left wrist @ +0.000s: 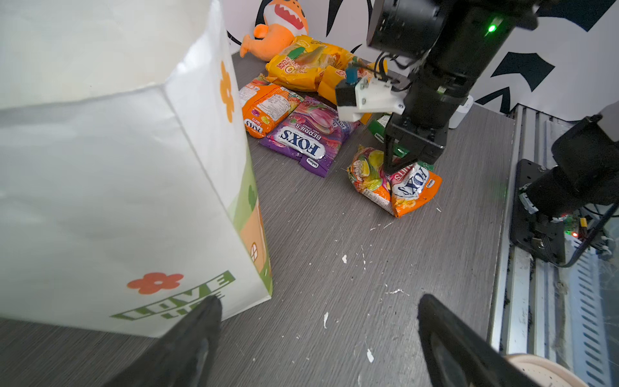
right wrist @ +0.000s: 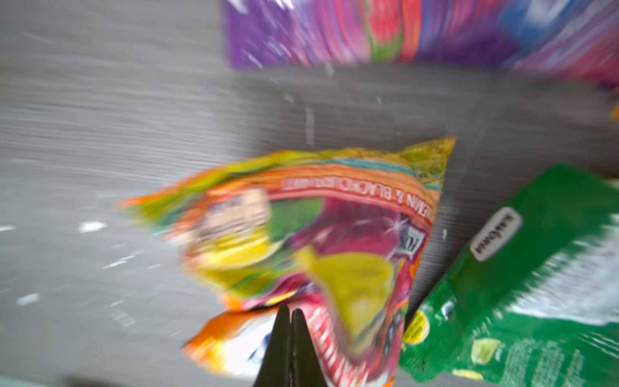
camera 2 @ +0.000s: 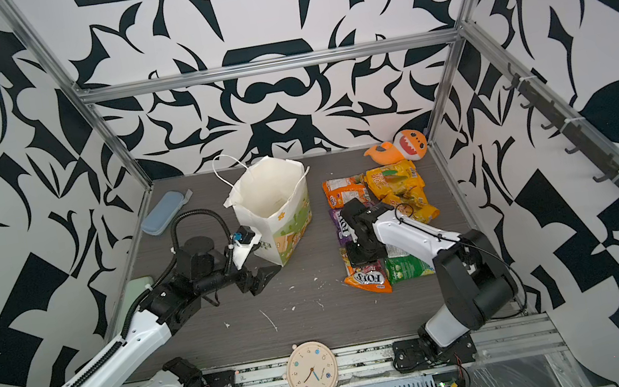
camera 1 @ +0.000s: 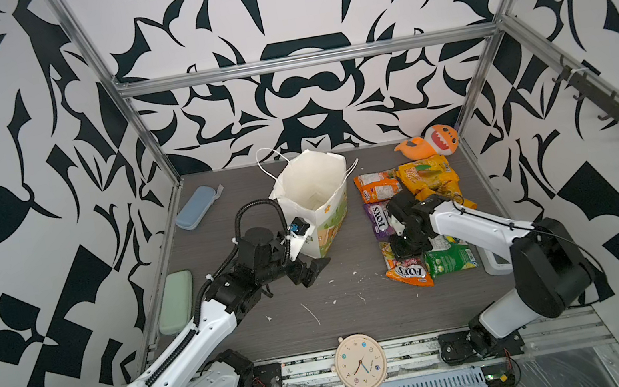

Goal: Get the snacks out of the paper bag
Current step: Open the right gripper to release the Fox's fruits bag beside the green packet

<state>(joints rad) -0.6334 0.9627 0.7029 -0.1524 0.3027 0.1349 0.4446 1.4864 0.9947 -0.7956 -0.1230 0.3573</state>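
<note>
Grey wood-grain counter point(camera 1: 340, 316), boxed in by black-and-white patterned walls, carries every item but the round clock. All snacks in view lie out on it, to the right of the paper bag point(camera 1: 325, 223). They are an orange packet point(camera 1: 376, 186), yellow packets point(camera 1: 429, 175), a purple FOX'S packet point(camera 1: 377, 219), a green packet point(camera 1: 448, 258) and an orange-red FOX'S packet point(camera 1: 409, 273) nearest the front. The bag stands upright with its mouth open. In both top views the visible inside is bare white paper, though its floor is partly hidden.

At the packets, the right end effector point(left wrist: 397, 167) points down onto the crumpled orange-red packet, fingers pressed together at its puckered top. Whether a fold of film is caught between them cannot be told. The left end effector point(camera 1: 313, 269) hangs spread and empty just beside the bag's lower front corner.

Risks, as judged:
- Glossy film could slip from so narrow a pinch.
- The adjoining green packet could be dragged along.
- A sideways move of the left arm could tip the light bag.

An orange plush shark point(camera 1: 434, 141) and a light-blue case point(camera 1: 194, 208) sit well apart at the back.
</note>
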